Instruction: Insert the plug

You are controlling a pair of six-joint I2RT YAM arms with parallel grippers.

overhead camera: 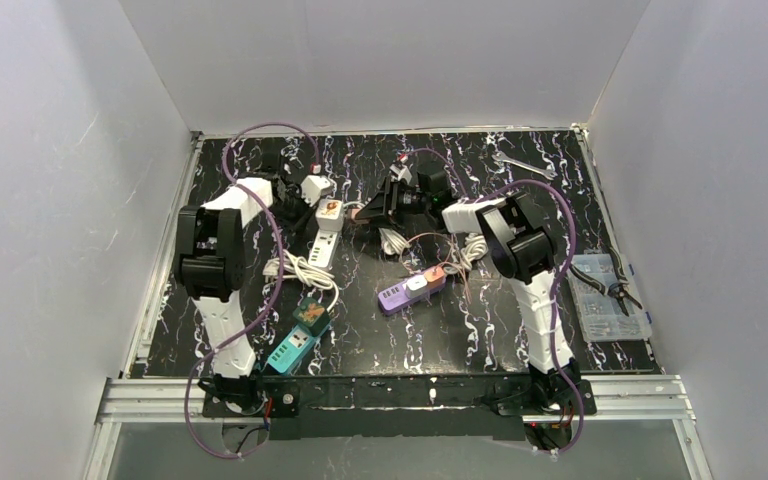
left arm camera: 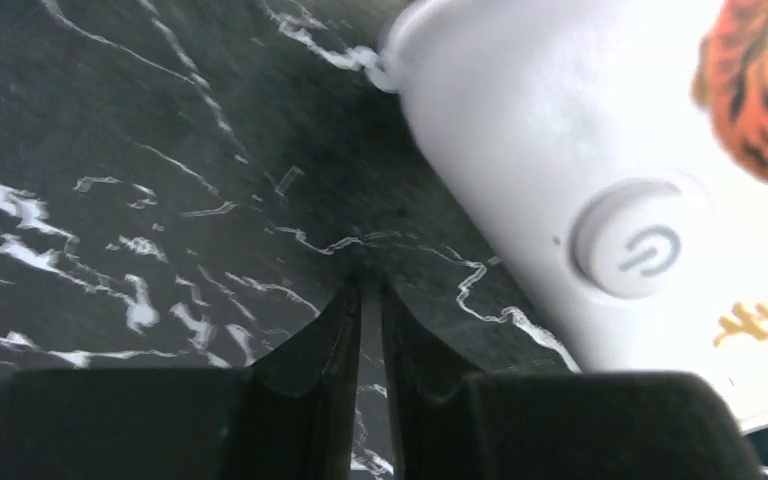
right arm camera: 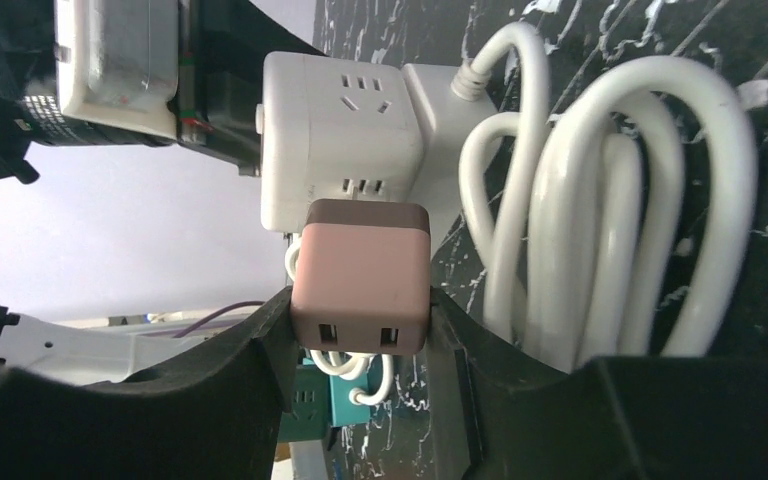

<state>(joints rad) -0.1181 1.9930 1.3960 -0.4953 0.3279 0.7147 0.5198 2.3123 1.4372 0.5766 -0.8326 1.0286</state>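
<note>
A pink plug (right arm camera: 360, 270), a block with two USB ports facing the camera, sits between the fingers of my right gripper (right arm camera: 360, 300), which is shut on it. Its far end meets the slotted face of a white cube socket (right arm camera: 345, 130); how deep it sits is hidden. In the top view my right gripper (overhead camera: 365, 212) is at the middle back of the table. My left gripper (left arm camera: 365, 285) is shut on nothing, its tips on the marble table beside a white power strip (left arm camera: 560, 150) with a round power button.
A coil of white cable (right arm camera: 600, 200) lies right of the cube. A teal strip (overhead camera: 295, 345) and a purple strip (overhead camera: 410, 290) lie nearer the front. A wrench (overhead camera: 525, 165) is at the back right, and a clear parts box (overhead camera: 610, 295) at the right edge.
</note>
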